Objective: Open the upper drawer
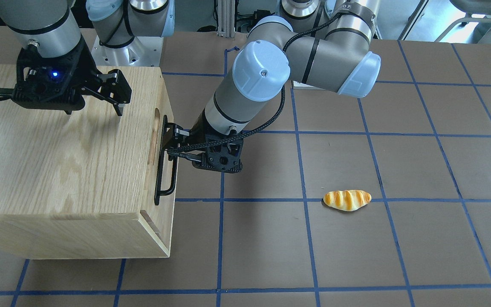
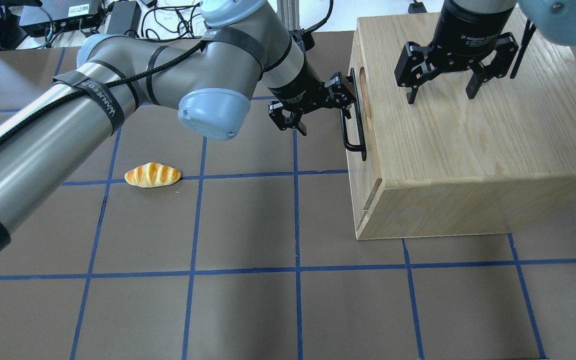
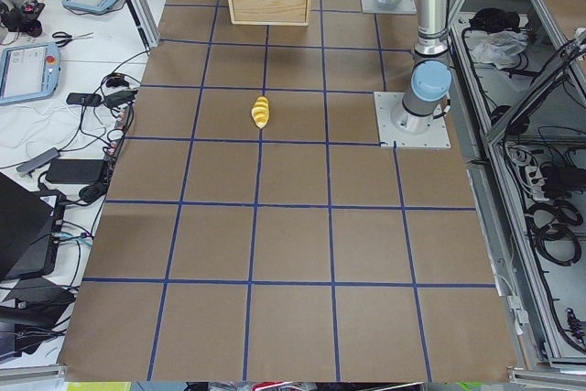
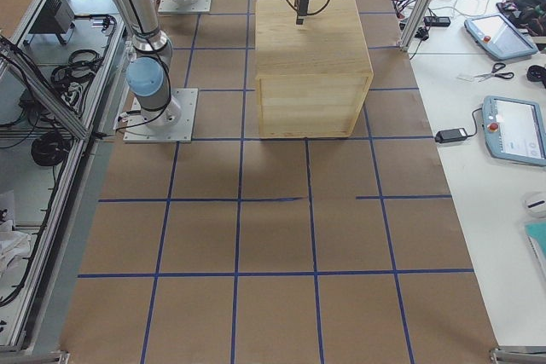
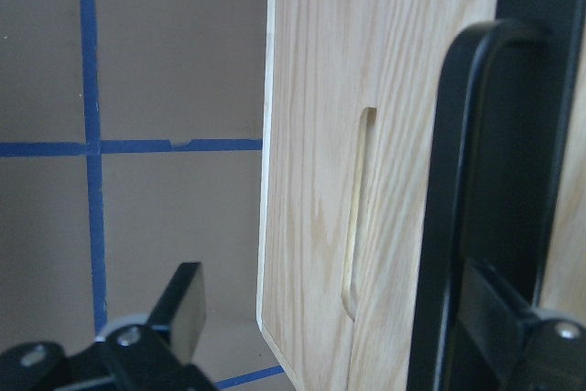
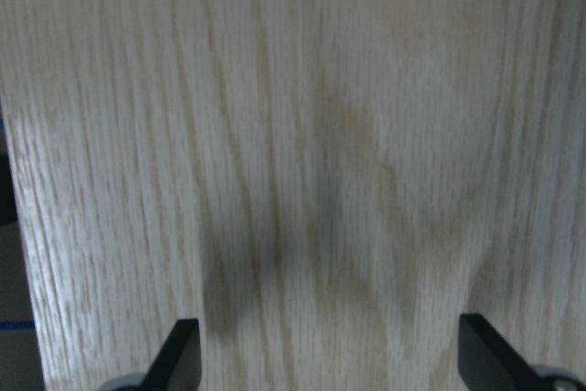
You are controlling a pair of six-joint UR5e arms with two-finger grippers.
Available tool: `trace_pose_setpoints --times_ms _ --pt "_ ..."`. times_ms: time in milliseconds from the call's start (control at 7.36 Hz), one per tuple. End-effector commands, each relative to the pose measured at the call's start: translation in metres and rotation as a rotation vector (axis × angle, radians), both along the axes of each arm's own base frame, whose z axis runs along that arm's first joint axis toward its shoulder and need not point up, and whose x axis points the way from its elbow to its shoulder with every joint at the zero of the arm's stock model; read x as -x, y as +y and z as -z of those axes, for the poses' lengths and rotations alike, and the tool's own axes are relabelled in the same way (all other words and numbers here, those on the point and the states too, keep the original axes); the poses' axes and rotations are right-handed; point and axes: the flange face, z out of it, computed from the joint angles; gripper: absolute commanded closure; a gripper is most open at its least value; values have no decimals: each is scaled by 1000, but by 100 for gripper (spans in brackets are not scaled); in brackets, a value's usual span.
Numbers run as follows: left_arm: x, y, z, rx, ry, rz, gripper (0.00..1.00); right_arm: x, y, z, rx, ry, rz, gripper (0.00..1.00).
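The upper drawer (image 2: pixel 357 172) is the pale-wood front on the cabinet's side that faces my left arm. It sits flush and shut. Its black bar handle (image 2: pixel 356 125) and oval notch (image 2: pixel 363 82) show, and also in the left wrist view: handle (image 5: pixel 476 180), notch (image 5: pixel 359 217). My left gripper (image 2: pixel 320 110) is open at the handle's upper end, with one finger (image 5: pixel 499 318) against the bar and the other (image 5: pixel 183 309) out over the table. My right gripper (image 2: pixel 440 95) is open and empty, just above the cabinet top (image 6: pixel 302 135).
The oak-grained cabinet (image 1: pixel 58 162) stands on the brown, blue-taped table (image 1: pixel 356 256). A toy bread roll (image 1: pixel 347 200) lies on the table away from the drawer front. Operator tables with tablets and cables line the table's far side in the side views.
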Motion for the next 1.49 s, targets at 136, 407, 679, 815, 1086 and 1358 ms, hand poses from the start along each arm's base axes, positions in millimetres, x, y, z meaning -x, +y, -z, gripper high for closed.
trace_pose_setpoints --times_ms 136,407,679,815,1086,1358 --pt "-9 -2 1 62 -94 37 0 1 0 0 0 0 2 0" --pt "-13 2 -10 75 -94 37 0 0 0 0 0 0 -2 0" --pt "-19 7 4 64 -144 52 0 0 0 0 0 0 0 0" --pt "-22 9 12 58 -150 49 0 0 0 0 0 0 -1 0" --pt "-27 8 12 55 -151 45 0 0 0 0 0 0 -1 0" --pt "-54 -1 2 49 -146 18 0 1 0 0 0 0 2 0"
